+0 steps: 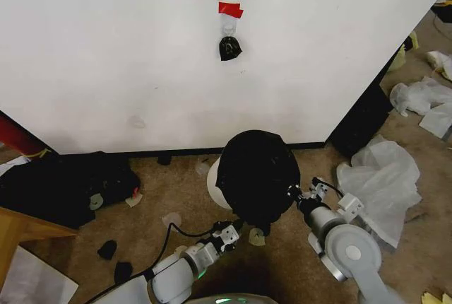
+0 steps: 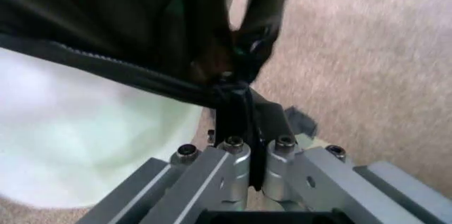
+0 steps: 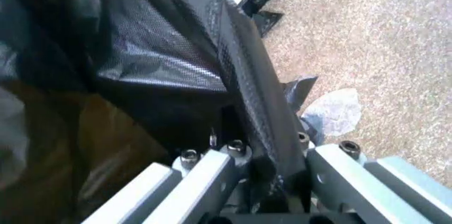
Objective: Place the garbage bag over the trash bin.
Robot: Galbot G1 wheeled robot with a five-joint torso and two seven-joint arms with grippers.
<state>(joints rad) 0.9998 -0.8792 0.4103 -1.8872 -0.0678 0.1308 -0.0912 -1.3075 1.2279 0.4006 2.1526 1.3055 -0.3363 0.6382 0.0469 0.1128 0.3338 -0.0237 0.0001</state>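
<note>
**A:** Where is the garbage bag (image 1: 258,173) right now?

**B:** It hangs as a black, puffed dome between your two claws, over the trash bin (image 1: 214,180). A pale sliver of the bin's wall shows at the bag's left side. Both sit on the brown carpet just in front of the white wall (image 1: 141,56).

**A:** And your claws?

**B:** Your left claw (image 2: 236,123) is clenched on the bag's edge at the lower left; the film is pinched into a tight black cord between the fingers, with the bin's pale wall just beside it. Your right claw (image 3: 265,176) grips a flat fold of the bag's edge on the right side, its fingers closed on the plastic.

**A:** How will the bag handle?

**B:** Expect it to be very light, thin and limp, with a slick surface. It holds no shape by itself, so its mouth likely opens only as wide as your claws spread it. It could tear or slip if pulled hard. The hem, where you hold it, is the right place to grip.

**A:** And the bin?

**B:** It looks stiff and light, so a dragging bag could tip or shove it.
</note>
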